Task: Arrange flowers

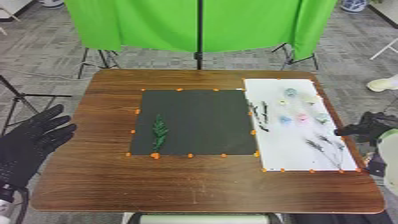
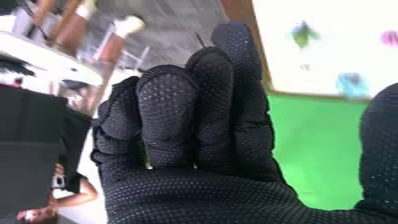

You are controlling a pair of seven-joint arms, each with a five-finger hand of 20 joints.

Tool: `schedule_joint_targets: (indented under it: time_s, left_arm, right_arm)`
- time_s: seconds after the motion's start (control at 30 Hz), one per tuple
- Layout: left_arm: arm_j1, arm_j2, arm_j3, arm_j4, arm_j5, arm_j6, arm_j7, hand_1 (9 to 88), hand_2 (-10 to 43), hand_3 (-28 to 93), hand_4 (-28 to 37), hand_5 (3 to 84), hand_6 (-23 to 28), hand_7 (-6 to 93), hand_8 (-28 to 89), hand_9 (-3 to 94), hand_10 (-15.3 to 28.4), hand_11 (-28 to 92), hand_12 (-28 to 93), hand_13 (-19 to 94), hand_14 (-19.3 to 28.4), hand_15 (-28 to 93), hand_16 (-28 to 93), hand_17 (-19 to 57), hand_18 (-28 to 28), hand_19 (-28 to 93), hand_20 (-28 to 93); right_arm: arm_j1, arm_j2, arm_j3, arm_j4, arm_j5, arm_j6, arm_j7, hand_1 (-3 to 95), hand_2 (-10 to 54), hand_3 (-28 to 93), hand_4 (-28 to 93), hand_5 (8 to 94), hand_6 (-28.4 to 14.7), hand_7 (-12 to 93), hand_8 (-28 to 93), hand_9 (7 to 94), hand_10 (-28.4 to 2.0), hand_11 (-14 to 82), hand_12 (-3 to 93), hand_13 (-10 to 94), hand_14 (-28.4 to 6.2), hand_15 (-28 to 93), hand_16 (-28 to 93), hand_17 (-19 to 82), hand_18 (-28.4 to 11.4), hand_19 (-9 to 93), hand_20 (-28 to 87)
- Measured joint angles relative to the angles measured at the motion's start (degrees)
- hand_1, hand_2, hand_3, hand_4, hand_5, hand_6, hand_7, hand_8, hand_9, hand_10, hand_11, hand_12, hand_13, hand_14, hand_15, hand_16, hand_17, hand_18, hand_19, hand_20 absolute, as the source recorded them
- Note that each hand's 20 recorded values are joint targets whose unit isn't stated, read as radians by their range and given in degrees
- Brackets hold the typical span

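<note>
Holds the right robot hand (image 1: 371, 125) at the right edge of the table (image 1: 84, 175), just beside the white sheet (image 1: 280, 150), fingers straight and close together, thumb apart. Holds the left robot hand (image 1: 22, 147) near the left edge, fingers spread. Has a green sprig (image 1: 160, 132) lying on the black mat (image 1: 204, 125). Has pink flower (image 1: 302, 118) and blue flower (image 1: 285, 120) on the sheet, between dark twigs (image 1: 265, 113) and the right edge.

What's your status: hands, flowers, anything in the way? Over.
Left hand open, off to the left; right hand open, by white sheet. Sprig on black mat, flowers on white sheet. Nothing covering sprig.
</note>
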Motion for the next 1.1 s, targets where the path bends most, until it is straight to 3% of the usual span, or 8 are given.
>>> schedule_joint_targets:
  time_s: [0.2,0.4,0.57,0.73,0.83,0.9,1.1]
  left_arm:
    - [0.0,-0.12,0.01,0.00,0.06,-0.03,-0.09,25.0,-1.6,72,-25.7,34.3,3.2,19.6,-11,29.8,12.2,26,15,23,15.6,41,-2,-8.2,21.8,47,9]
    - [-0.1,-0.12,0.09,0.02,0.11,-0.09,-0.21,25.0,-1.4,71,-25.8,34.4,3.3,19.5,-11,29.9,12.2,26,15,23,15.5,41,-2,-8.3,21.8,47,9]
    - [-0.4,-0.04,0.20,0.09,0.13,-0.18,-0.68,25.0,-1.4,71,-25.7,34.4,3.3,19.4,-11,29.9,12.3,26,15,23,15.5,41,-2,-8.3,21.8,47,9]
    - [-0.7,0.06,0.27,0.11,0.15,-0.22,-0.97,24.9,-1.3,71,-25.7,34.6,3.3,19.5,-11,29.9,12.3,26,15,23,15.5,41,-2,-8.3,21.8,47,8]
    - [-0.7,0.14,0.27,0.11,0.15,-0.21,-1.10,24.9,-1.3,71,-25.7,34.6,3.3,19.5,-11,29.9,12.2,26,15,23,15.5,41,-2,-8.3,21.8,47,8]
    - [-0.7,0.20,0.27,0.11,0.15,-0.21,-1.13,24.9,-1.3,71,-25.8,34.6,3.3,19.5,-11,29.9,12.2,26,15,23,15.5,40,-2,-8.3,21.8,47,8]
    - [-0.7,0.50,0.49,0.16,0.14,-0.21,-1.15,24.9,-1.3,71,-25.9,34.7,3.3,19.5,-11,30.0,12.3,26,15,23,15.6,40,-2,-8.3,21.8,47,8]
  right_arm:
    - [-4.4,-1.5,-0.4,0.6,-1.3,1.7,-0.2,9.1,-8.6,72,-28,65.7,-3.2,45,-19,71.8,-12.6,58.7,35.7,66,-11.3,77,29,32,-20.6,90,37]
    - [-7.6,-2.8,-2.2,2.0,-5.7,8.5,-1.2,11.8,-9.3,72,-28,65.7,-2.4,47,-19,72.2,-11.9,59.2,35.5,67,-10.6,77,29,33,-20.4,91,36]
    - [-8.4,-2.7,-4.9,3.8,-10.2,14.3,-1.6,18.9,-9.5,70,-28,66.4,-1.2,49,-21,73.3,-11.0,59.9,35.2,68,-10.1,77,29,34,-20.1,91,36]
    - [-9.7,-2.5,-5.9,4.5,-11.6,19.5,-1.6,32.3,-9.5,71,-28,69.6,1.3,52,-24,76.8,-9.3,60.5,35.0,71,-8.7,77,30,36,-19.5,93,36]
    - [-10.1,-2.5,-6.3,4.6,-12.4,20.7,-2.0,40.1,-9.5,66,-28,71.3,1.2,53,-9,79.5,-8.6,60.1,35.4,73,-8.2,77,30,37,-19.3,93,37]
    - [-10.1,-2.5,-6.5,4.6,-12.8,21.0,-2.9,42.6,-9.5,65,-28,72.2,1.0,54,-6,80.9,-8.4,60.1,35.5,74,-7.8,77,30,38,-19.2,93,37]
    - [-9.6,-2.4,-8.3,4.7,-15.6,23.0,-7.8,43.3,-9.3,78,-28,77.1,0.0,56,-1,86.2,-8.0,61.2,36.2,79,-7.8,78,31,41,-19.7,93,44]
